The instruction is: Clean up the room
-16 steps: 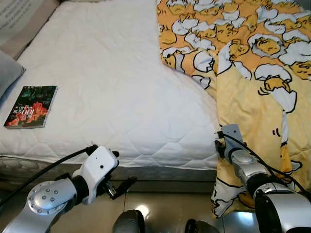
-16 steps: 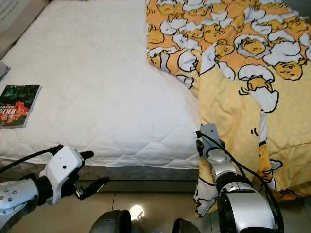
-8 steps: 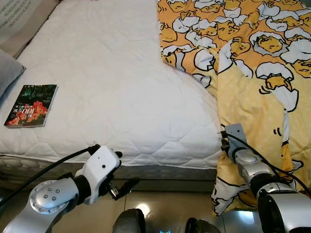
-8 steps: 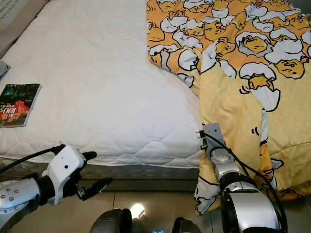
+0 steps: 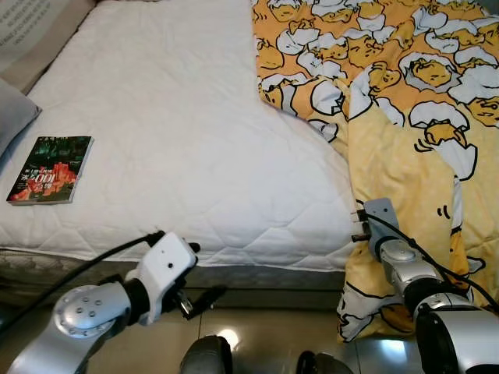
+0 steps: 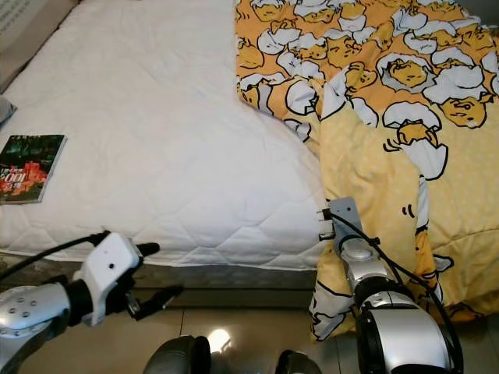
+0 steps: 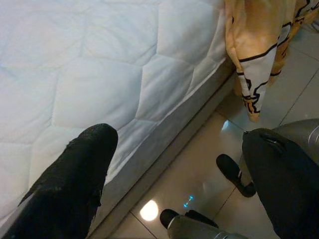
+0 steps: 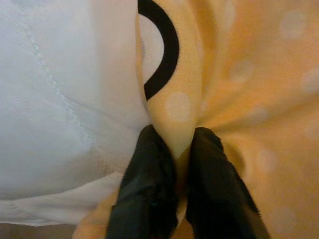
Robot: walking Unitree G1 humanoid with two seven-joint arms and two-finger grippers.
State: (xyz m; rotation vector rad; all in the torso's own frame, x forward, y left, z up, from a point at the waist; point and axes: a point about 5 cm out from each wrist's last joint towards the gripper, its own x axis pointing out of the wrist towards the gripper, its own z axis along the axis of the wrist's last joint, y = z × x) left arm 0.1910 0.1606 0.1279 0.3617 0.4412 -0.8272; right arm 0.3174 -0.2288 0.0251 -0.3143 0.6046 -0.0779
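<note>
A yellow duck-print blanket (image 5: 405, 117) covers the right side of the bed and hangs over its front edge. My right gripper (image 8: 174, 172) is shut on a fold of the blanket's edge, at the bed's front edge beside the white quilted mattress (image 5: 179, 132). The right wrist (image 5: 382, 230) rests against the hanging cloth. My left gripper (image 7: 174, 164) is open and holds nothing, low in front of the bed's edge over the floor; the left arm (image 5: 148, 284) sits at the lower left. A dark book (image 5: 51, 170) lies on the mattress at the far left.
A grey pillow (image 5: 12, 117) lies at the left edge of the bed. Glossy tiled floor (image 5: 257, 327) runs along the bed's front. The blanket's corner (image 7: 251, 74) dangles down to near the floor.
The right wrist has shifted slightly right along the bed's edge with the blanket fold. The left arm has barely moved.
</note>
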